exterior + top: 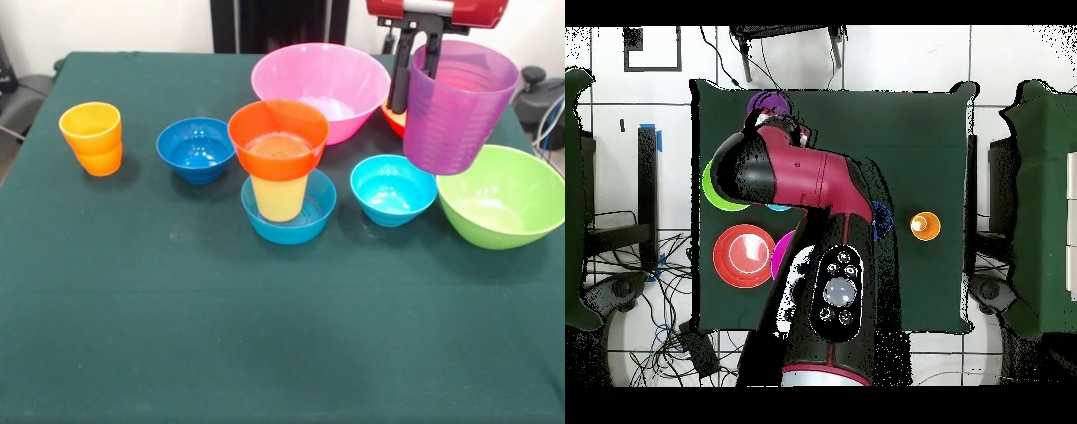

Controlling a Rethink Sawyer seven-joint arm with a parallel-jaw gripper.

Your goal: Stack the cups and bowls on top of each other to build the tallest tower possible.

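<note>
I see the tower (286,190) near the middle of the counter (265,336): a mid-blue small bowl (300,225) as base, the pale yellow cup (279,196) standing upright in it, and an orange-red small bowl (278,137) sitting on the cup's rim. To the side of it in the front view, my tool (422,64) is clamped on the rim of the purple cup (457,110), one finger inside and one outside the wall, and the cup hangs tilted in the air, clear of the cloth, nearer the camera than the cyan small bowl (393,188) and the lime green large bowl (505,199). Behind the tower stands the pink large bowl (320,84), and a sliver of the orange-red large bowl (393,119) shows between it and the purple cup. On the tower's other side sits the dark blue small bowl (196,148), and further out the orange cup (92,137) stands upright by itself. From overhead the arm (810,190) covers most of the middle of the counter, so I can pick out only the purple cup, the green and orange-red large bowls, the orange cup and parts of the pink, cyan and dark blue bowls around it.
</note>
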